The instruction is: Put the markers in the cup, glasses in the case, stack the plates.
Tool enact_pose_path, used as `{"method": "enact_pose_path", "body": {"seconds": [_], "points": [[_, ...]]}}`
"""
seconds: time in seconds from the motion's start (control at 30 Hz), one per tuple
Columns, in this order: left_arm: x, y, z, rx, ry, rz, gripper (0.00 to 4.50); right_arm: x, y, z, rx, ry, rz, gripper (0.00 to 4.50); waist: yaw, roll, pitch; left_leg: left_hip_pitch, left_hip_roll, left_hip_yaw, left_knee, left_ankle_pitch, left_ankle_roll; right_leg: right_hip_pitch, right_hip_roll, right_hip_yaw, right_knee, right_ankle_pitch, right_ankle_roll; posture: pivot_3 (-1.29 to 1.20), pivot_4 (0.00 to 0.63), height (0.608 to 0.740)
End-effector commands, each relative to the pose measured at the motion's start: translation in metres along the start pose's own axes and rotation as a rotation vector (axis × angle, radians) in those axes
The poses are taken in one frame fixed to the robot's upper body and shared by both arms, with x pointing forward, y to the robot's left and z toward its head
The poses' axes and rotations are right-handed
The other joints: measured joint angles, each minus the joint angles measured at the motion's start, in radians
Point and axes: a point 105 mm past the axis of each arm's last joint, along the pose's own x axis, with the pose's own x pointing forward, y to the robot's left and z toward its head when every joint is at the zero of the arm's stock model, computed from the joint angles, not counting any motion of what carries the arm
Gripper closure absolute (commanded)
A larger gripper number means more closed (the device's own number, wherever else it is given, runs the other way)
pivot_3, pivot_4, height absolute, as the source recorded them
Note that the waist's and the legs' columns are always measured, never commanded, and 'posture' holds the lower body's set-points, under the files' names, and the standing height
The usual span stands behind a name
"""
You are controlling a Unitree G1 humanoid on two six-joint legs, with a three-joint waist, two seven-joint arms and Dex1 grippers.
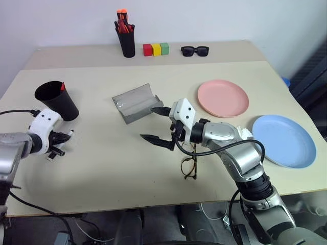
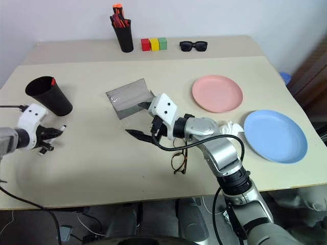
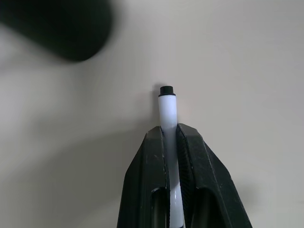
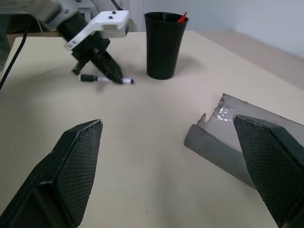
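My left gripper (image 1: 60,143) is shut on the white marker (image 3: 167,107), which lies on the table with its black end past the fingertips (image 3: 152,161). The black cup (image 1: 56,99) stands just behind it, a red marker (image 1: 63,86) sticking out of its rim. Over the middle of the table my right gripper (image 1: 158,125) hangs open and empty, pointing left. The open grey case (image 1: 135,103) lies just behind it, and the glasses (image 1: 189,167) lie under its forearm near the front edge. The pink plate (image 1: 223,98) and the blue plate (image 1: 284,141) lie apart at the right.
At the back stand a black pen pot (image 1: 126,38) of red-orange pens, three coloured blocks (image 1: 156,49) and black sunglasses (image 1: 194,50). The blue plate lies close to the table's right edge.
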Motion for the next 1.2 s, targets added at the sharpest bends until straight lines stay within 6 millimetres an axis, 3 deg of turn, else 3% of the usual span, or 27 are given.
{"method": "enact_pose_path", "body": {"seconds": [0.03,0.23,0.37,0.47,0.57,0.7,1.2], "points": [[-0.021,-0.019,0.073,0.087,-0.353,-0.005,4.49,0.006,0.002,0.012,-0.038,-0.047,0.013,0.00,0.013,0.000,0.000,-0.001,0.000,0.000,0.002,0.000,0.000,0.000,0.000,0.000,0.000,0.000,0.000,0.00,0.150,0.740],[-0.038,-0.009,0.139,-0.021,-0.737,0.181,4.49,0.019,-0.001,0.011,-0.057,-0.055,0.000,0.00,0.016,-0.001,0.000,-0.001,0.000,0.000,0.007,0.000,0.000,0.002,0.000,0.000,0.000,0.001,0.001,0.00,0.150,0.740],[-0.057,0.016,0.164,-0.128,-0.917,0.360,4.49,0.033,-0.011,0.019,-0.053,-0.097,-0.052,0.00,0.011,-0.001,0.000,0.000,0.000,-0.001,0.007,0.000,0.000,0.002,0.001,0.000,0.001,0.002,0.002,0.00,0.150,0.740],[-0.083,0.050,0.172,-0.134,-1.027,0.654,4.49,0.041,-0.010,0.024,-0.050,-0.127,-0.066,0.00,0.012,-0.001,0.000,0.000,0.000,-0.002,0.006,0.000,0.000,0.002,0.001,0.000,0.001,0.002,0.002,0.00,0.150,0.740],[-0.089,0.067,0.168,-0.083,-1.015,0.809,4.49,0.045,-0.007,0.027,-0.038,-0.152,-0.063,0.00,0.015,-0.001,0.000,0.000,0.000,-0.002,0.005,0.000,0.000,0.002,0.001,-0.001,0.001,0.002,0.002,0.00,0.150,0.740],[-0.080,0.084,0.151,-0.077,-0.959,0.924,4.49,0.054,-0.002,0.034,-0.013,-0.192,-0.075,0.00,0.017,-0.001,0.000,0.000,-0.001,-0.002,0.005,0.000,0.000,0.002,0.001,-0.001,0.001,0.002,0.002,0.00,0.150,0.740],[-0.033,0.094,0.110,-0.200,-0.904,0.906,4.49,0.067,0.005,0.039,0.042,-0.238,-0.102,0.00,0.016,-0.001,0.000,0.000,-0.001,-0.002,0.005,0.000,0.000,0.002,0.001,-0.002,0.001,0.002,0.002,0.00,0.150,0.740]]}}
